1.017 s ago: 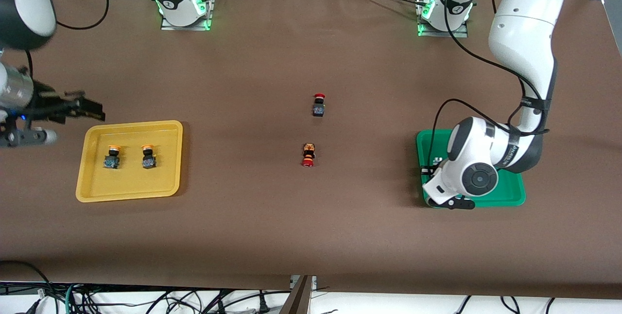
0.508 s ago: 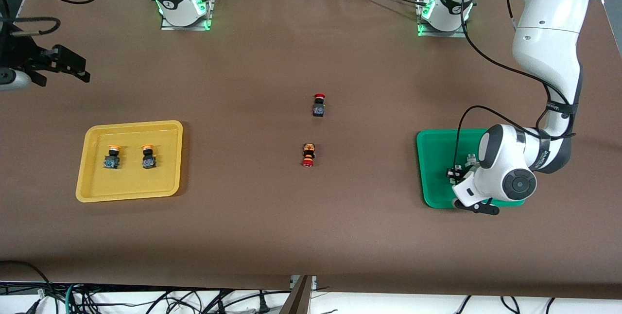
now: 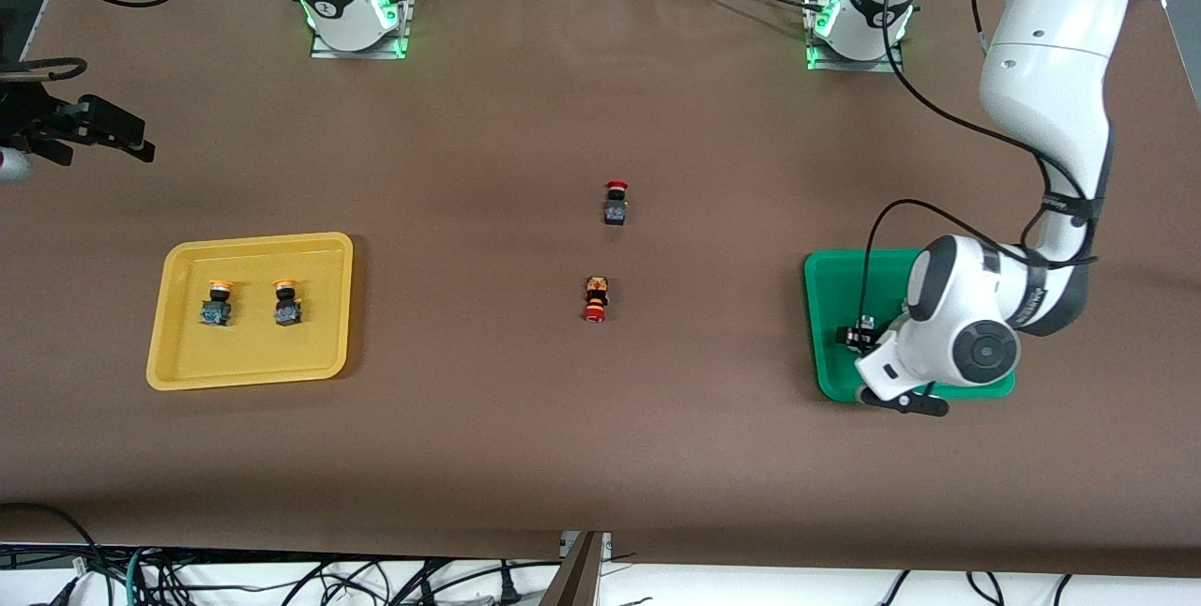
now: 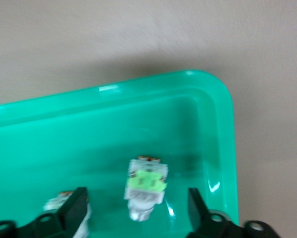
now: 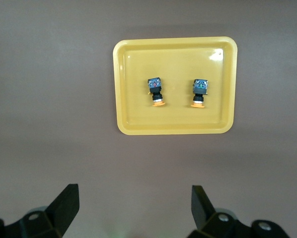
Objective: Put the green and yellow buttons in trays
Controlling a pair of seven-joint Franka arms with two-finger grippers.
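Note:
The green tray (image 3: 830,282) lies at the left arm's end of the table. My left gripper (image 3: 856,337) hangs low over it, open and empty. In the left wrist view the green tray (image 4: 223,104) holds one pale grey switch with a green part (image 4: 146,184) between my open left gripper (image 4: 137,210) fingers. A second switch (image 4: 56,203) is half hidden by one finger (image 4: 75,208). The yellow tray (image 3: 249,371) holds two yellow-capped buttons (image 3: 217,302) (image 3: 286,302). My right gripper (image 3: 98,129) is open, up in the air by the table's edge. The right wrist view shows the yellow tray (image 5: 173,128), both buttons (image 5: 155,90) (image 5: 199,92) and the open right gripper (image 5: 133,208).
A dark button with a red cap (image 3: 615,203) and a red-and-orange button (image 3: 595,298) lie mid-table, between the two trays. The left arm's forearm covers much of the green tray. Cables hang past the table's near edge.
My right gripper has drawn away from beside the yellow tray, up toward the table's edge. My left hand has shifted a little back and forth over the green tray.

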